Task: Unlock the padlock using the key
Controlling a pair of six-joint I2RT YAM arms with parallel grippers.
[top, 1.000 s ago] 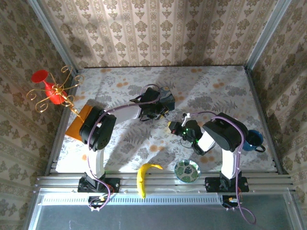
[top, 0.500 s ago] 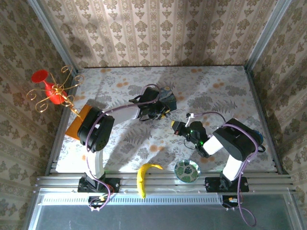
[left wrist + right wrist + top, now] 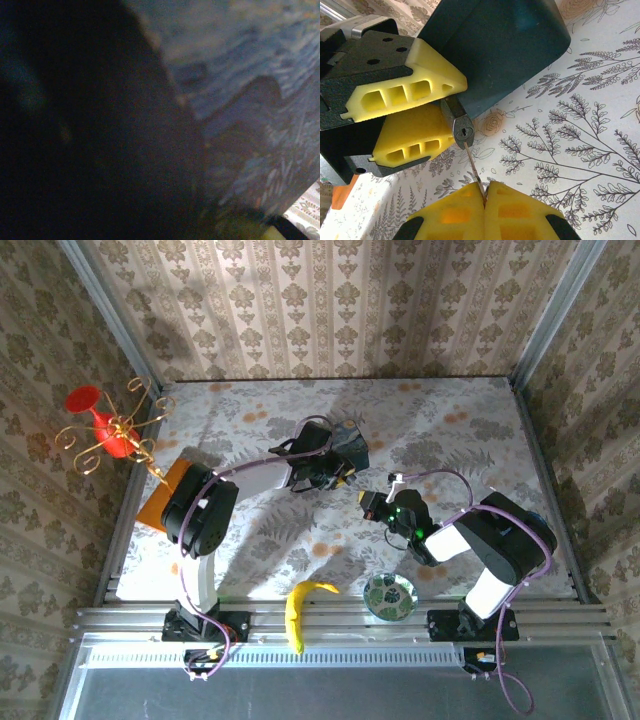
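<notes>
Top view: bright light, focus sharp. Pale glare on table [image 3: 150,562] at near left edge, print washed out there. Pale grey, soft-edged shadows lie on cloth under arms. Soft shadow on back wall [image 3: 170,340], upper left.
Left wrist view: very dim, strongly blurred, grainy; left half almost black; blue box [image 3: 250,60] out of focus; small bright spot in lower right corner.
Right wrist view: well lit, crisp; fern print sharp; box side dark, little detail.

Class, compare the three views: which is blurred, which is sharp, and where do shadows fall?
Left wrist view: dark, blurred, too close to the blue box. Right wrist view: sharp and bright on the padlock and key. Top view: in focus, soft shadows across the table.
</notes>
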